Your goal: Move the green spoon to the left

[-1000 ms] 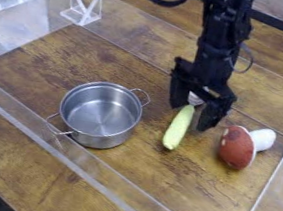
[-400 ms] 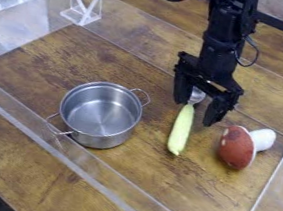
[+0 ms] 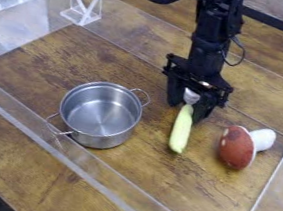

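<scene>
one green spoon, one pot, one mushroom toy.

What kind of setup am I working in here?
Probably a lab tabletop test rig, not a kitchen: a wooden table fenced by clear acrylic walls, holding toy-like props, a pot and mushroom.

Yellow-green spoon lies flat on wood.

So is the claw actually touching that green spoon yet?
Cannot tell. In the camera view the claw straddles the green spoon's top end, but contact isn't plain.
</scene>
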You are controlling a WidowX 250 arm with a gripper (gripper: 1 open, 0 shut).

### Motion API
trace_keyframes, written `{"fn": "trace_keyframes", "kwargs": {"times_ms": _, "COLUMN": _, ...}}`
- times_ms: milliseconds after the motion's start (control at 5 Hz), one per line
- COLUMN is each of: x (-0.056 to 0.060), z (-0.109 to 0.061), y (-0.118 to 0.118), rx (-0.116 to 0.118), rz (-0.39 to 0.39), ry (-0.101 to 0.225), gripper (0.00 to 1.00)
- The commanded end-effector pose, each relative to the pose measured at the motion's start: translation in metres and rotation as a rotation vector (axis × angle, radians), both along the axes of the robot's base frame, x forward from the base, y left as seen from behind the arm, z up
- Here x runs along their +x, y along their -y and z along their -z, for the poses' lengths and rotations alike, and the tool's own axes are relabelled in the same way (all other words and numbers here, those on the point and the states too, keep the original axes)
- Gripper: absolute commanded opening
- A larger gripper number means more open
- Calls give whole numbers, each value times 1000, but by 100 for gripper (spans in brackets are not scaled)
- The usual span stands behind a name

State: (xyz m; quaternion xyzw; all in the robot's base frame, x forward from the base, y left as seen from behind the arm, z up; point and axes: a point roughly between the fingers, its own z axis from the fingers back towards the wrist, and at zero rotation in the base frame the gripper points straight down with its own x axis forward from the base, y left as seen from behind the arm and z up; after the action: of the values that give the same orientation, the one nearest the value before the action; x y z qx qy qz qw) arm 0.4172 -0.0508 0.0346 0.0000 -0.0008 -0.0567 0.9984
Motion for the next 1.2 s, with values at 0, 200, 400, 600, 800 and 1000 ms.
{"fn": "trace_keyframes", "kwargs": {"times_ms": 0, "x": 2, "z": -9, "y": 12, "rx": -2, "rz": 8, "ry": 49, "gripper": 0}}
{"fn": "trace_keyframes", "kwargs": {"times_ms": 200, "x": 0, "z": -13, "y": 20, "rx": -4, "rz": 13, "ry": 66, "gripper": 0}}
{"fn": "trace_keyframes", "kwargs": {"times_ms": 400, "x": -2, "z": -18, "y": 24, "rx": -7, "rz": 52, "ry": 82, "gripper": 0}}
{"fn": "trace_keyframes", "kwargs": {"times_ms": 600, "x": -5, "z": -23, "y": 29, "rx": -9, "rz": 92, "ry": 96, "gripper": 0}}
{"fn": "trace_keyframes", "kwargs": {"times_ms": 800, "x": 1, "z": -39, "y": 27, "rx": -8, "rz": 112, "ry": 110, "gripper": 0}}
{"fn": "trace_keyframes", "kwargs": {"times_ms": 1000, "x": 8, "z": -55, "y": 25, "rx": -7, "rz": 132, "ry": 125, "gripper": 0}}
